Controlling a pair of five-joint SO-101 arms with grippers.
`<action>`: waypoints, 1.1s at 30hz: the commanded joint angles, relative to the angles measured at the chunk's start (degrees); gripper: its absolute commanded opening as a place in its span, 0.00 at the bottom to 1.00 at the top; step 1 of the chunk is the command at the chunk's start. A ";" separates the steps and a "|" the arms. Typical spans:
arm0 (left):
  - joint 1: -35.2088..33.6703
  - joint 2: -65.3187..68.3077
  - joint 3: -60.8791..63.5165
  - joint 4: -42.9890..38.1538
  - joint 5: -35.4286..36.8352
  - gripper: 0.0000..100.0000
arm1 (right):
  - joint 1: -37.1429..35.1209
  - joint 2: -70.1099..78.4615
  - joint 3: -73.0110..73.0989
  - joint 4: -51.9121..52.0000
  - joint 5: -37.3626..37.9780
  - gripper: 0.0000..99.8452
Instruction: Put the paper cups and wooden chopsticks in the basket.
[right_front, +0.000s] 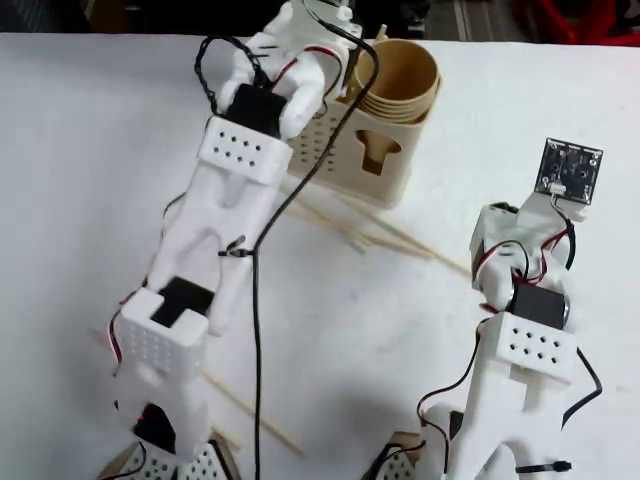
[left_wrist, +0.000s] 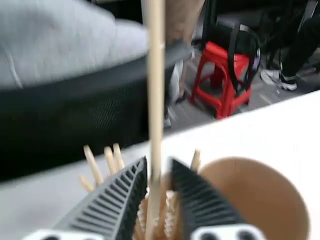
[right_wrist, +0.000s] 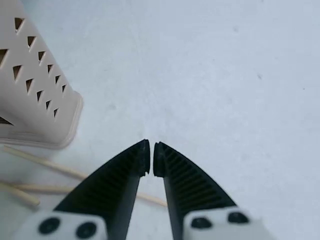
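My left gripper (left_wrist: 156, 172) is shut on a wooden chopstick (left_wrist: 155, 100) held upright over the beige basket (right_front: 365, 160). Below its fingers (left_wrist: 125, 192) stand several chopstick tips (left_wrist: 104, 162) inside the basket, beside the stacked brown paper cups (left_wrist: 255, 192). From above, the left arm (right_front: 285, 75) reaches over the basket's back left part, next to the cups (right_front: 400, 75). My right gripper (right_wrist: 151, 157) is shut on nothing, low over the white table near the basket's corner (right_wrist: 35, 95). Loose chopsticks (right_front: 390, 235) lie on the table in front of the basket.
Another chopstick (right_front: 255, 410) lies on the table near the left arm's base. The loose chopsticks (right_wrist: 45, 162) in front of the basket lie beside the right gripper. A red stool (left_wrist: 222, 75) and a dark chair back (left_wrist: 90, 95) stand beyond the table's far edge.
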 joint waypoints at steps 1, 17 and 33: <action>-1.01 -1.36 -2.73 5.63 8.62 0.24 | -0.57 -1.36 -2.81 -0.92 0.26 0.03; -1.54 -1.63 -28.22 35.34 5.10 0.21 | -0.57 -1.36 -2.81 -0.92 0.44 0.03; -14.73 -1.80 -48.44 54.59 -11.96 0.02 | -1.98 -1.36 -3.34 -0.66 2.81 0.03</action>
